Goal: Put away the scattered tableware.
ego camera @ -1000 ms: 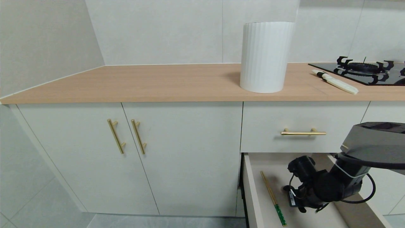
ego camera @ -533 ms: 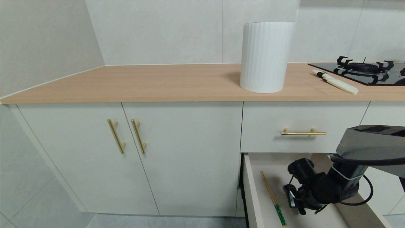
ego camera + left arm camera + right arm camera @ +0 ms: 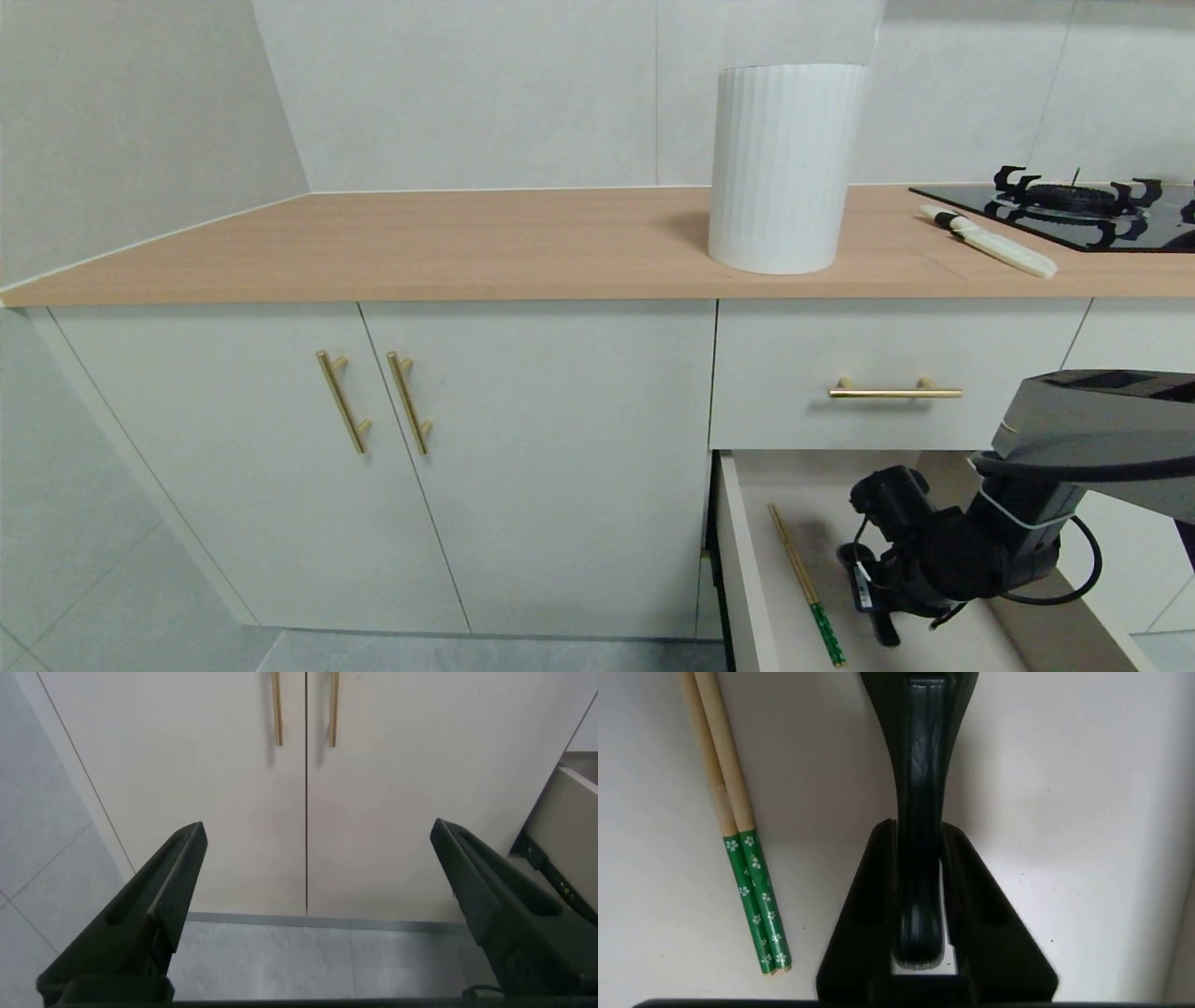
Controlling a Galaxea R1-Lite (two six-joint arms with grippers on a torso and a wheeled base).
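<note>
Right end effector (image 3: 920, 840) — opening around a slender glossy black utensil handle (image 3: 920, 756), low inside the open pale drawer (image 3: 744, 560). A pair of wooden chopsticks with green flowered ends (image 3: 738, 831) lies on the drawer floor just beside it, apart. Left end effector (image 3: 318, 835) — spread wide, empty, facing the white cabinet doors (image 3: 392, 793).

Domestic kitchen. Evidence on view:
- wooden countertop (image 3: 467, 243) running along a wall of pale tiles (image 3: 467, 93);
- gas hob (image 3: 1074, 201) with black pan supports, set into the countertop;
- white cabinet doors (image 3: 233, 467) below, with slim brass handles (image 3: 341, 401);
- closed drawer (image 3: 896, 355) with a matching brass bar, above an open drawer (image 3: 742, 560) holding chopsticks (image 3: 805, 583);
- knife (image 3: 990, 245) lying beside the hob;
- white ribbed container (image 3: 782, 168) standing on the countertop;
- grey tiled floor (image 3: 93, 597).
</note>
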